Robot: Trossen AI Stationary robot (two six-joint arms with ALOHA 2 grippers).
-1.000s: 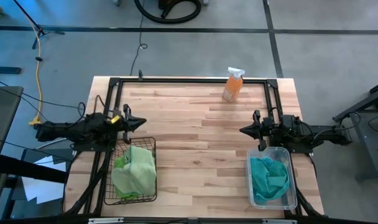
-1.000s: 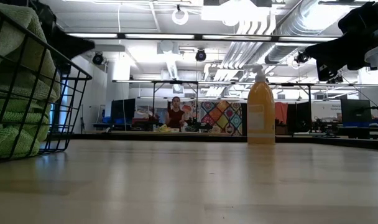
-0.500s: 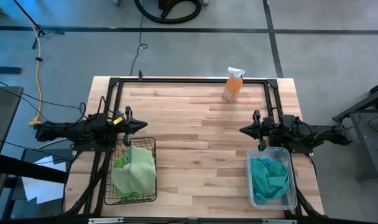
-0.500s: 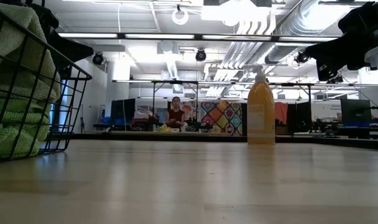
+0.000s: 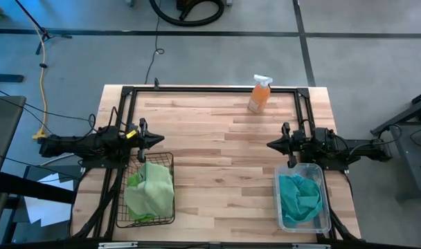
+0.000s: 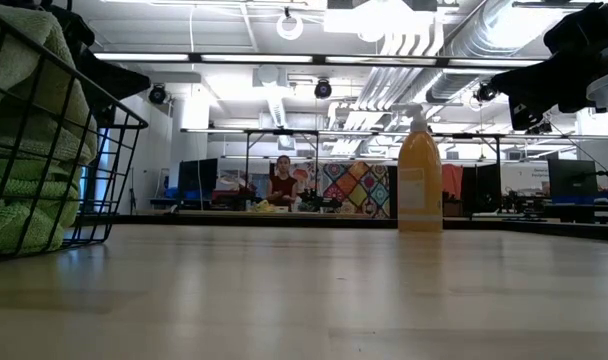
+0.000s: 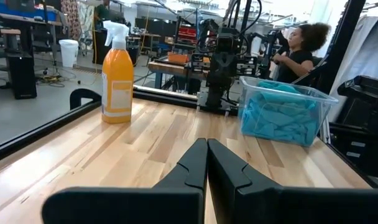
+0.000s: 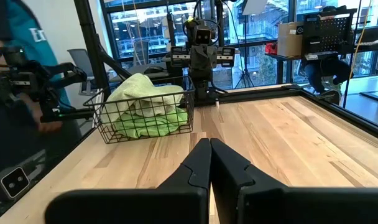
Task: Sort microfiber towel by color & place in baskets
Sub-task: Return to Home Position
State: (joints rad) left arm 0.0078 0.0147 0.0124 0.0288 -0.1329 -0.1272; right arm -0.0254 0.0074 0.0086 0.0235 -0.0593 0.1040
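The green towels [image 5: 150, 188] fill the black wire basket [image 5: 173, 190] at lower left; the blue towels [image 5: 298, 197] lie in the clear bin [image 5: 327, 207] at lower right. The left end effector [image 5: 158, 137] and right end effector [image 5: 269, 144] hover pinched closed, empty. A careless retreat could clip a rim and spill the heaped green pile.

Pretty clearly a robotics lab or workshop: past the wooden table [image 5: 217, 138] you get exposed ceiling ductwork [image 6: 424, 75] and long workbenches [image 6: 284, 209] with a person [image 6: 282, 185] at one. Around the table there's bare concrete floor [image 5: 217, 59] and a loose yellow cable [image 5: 43, 83].
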